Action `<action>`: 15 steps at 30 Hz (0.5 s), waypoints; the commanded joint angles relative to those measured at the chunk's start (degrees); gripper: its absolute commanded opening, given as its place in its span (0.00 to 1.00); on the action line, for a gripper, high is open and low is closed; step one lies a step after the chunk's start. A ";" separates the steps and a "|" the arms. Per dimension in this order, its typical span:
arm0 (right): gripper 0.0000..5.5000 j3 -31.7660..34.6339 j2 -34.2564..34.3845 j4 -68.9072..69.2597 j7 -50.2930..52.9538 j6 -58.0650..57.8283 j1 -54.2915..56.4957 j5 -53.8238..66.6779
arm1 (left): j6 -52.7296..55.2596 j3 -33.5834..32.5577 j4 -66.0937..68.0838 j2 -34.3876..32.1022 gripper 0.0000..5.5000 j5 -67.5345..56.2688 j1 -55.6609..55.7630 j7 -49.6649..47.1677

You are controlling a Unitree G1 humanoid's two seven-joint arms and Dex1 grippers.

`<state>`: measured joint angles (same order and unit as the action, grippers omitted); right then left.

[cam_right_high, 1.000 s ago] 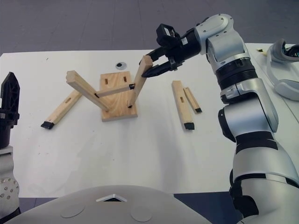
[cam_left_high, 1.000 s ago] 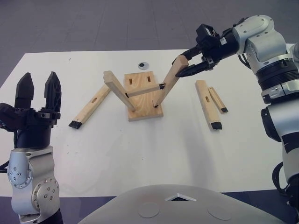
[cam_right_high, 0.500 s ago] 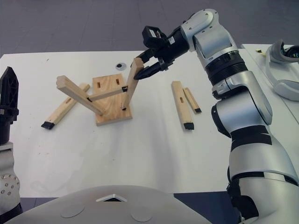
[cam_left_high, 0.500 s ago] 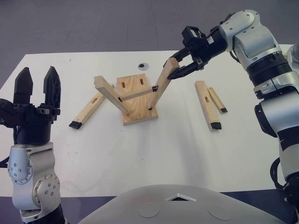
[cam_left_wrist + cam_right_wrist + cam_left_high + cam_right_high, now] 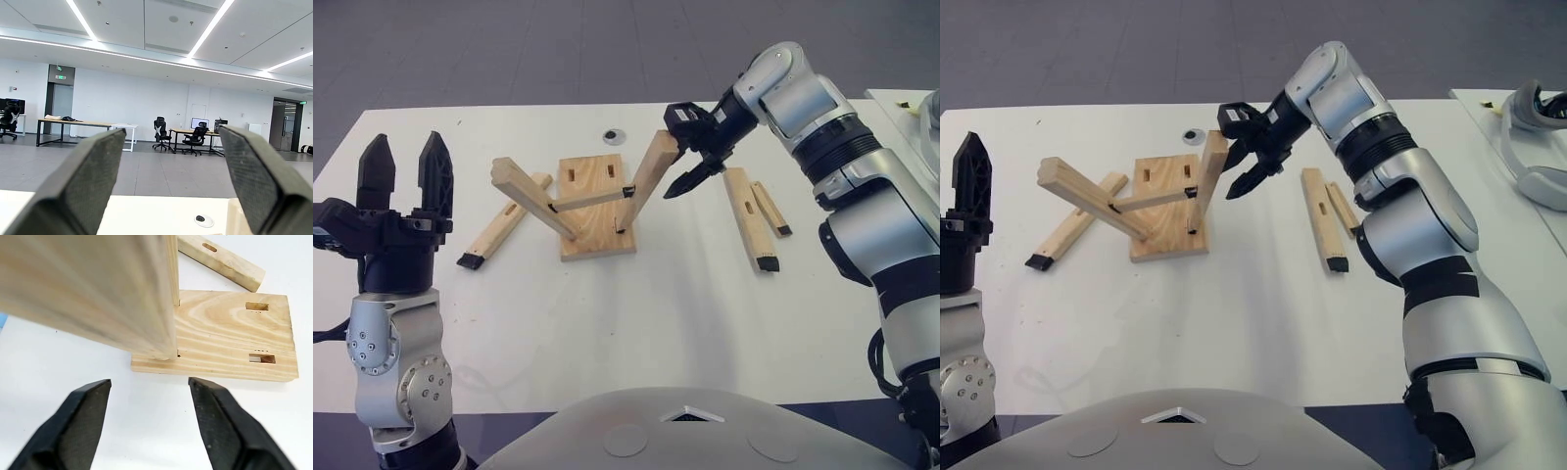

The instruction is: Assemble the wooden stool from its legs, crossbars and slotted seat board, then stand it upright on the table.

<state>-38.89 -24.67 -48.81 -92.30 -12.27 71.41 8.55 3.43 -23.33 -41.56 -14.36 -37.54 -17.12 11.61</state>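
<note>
seat board (image 5: 595,240) flat, leg frame (image 5: 592,200) leaning

Right fingers (image 5: 73,431) now off the leg (image 5: 651,168)

White counter (image 5: 656,313). Lying on it: pale slotted wooden seat board (image 5: 602,233) centre-far; light wooden leg with black foot (image 5: 499,225) left; long black-tipped wooden leg (image 5: 747,217) and short thin wooden crossbar (image 5: 770,209) side by side right; small grey round disc (image 5: 613,136) far.

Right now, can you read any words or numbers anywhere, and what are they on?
A green sign in the room behind: too small to read.
A second green sign there: also too small to read.
The seat board and the leg standing in it: no writing on them.
So nothing here can be read.
</note>
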 commanded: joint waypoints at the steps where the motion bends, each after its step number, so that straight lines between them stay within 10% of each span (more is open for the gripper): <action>1: 0.66 3.43 1.25 -2.42 2.11 5.54 -0.28 -3.86 | 1.02 1.06 0.49 0.15 0.64 1.35 1.61 -1.65; 7: 0.66 -0.70 -6.74 -2.38 0.01 2.14 -0.93 -3.63 | 8.11 -2.60 1.25 -3.26 0.64 -2.78 3.99 -6.30; 12: 0.66 21.47 0.46 -7.58 25.85 5.67 14.64 1.09 | 12.14 -2.93 1.80 -4.37 0.64 -0.77 5.87 -9.99; 15: 0.66 28.12 2.61 15.88 36.92 8.36 8.44 2.29 | 14.90 -0.91 0.59 -4.20 0.64 1.00 6.78 -12.81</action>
<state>-15.39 -24.07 -50.83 -62.03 -4.91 82.38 9.29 15.76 -25.87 -40.21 -18.13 -38.09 -11.23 1.08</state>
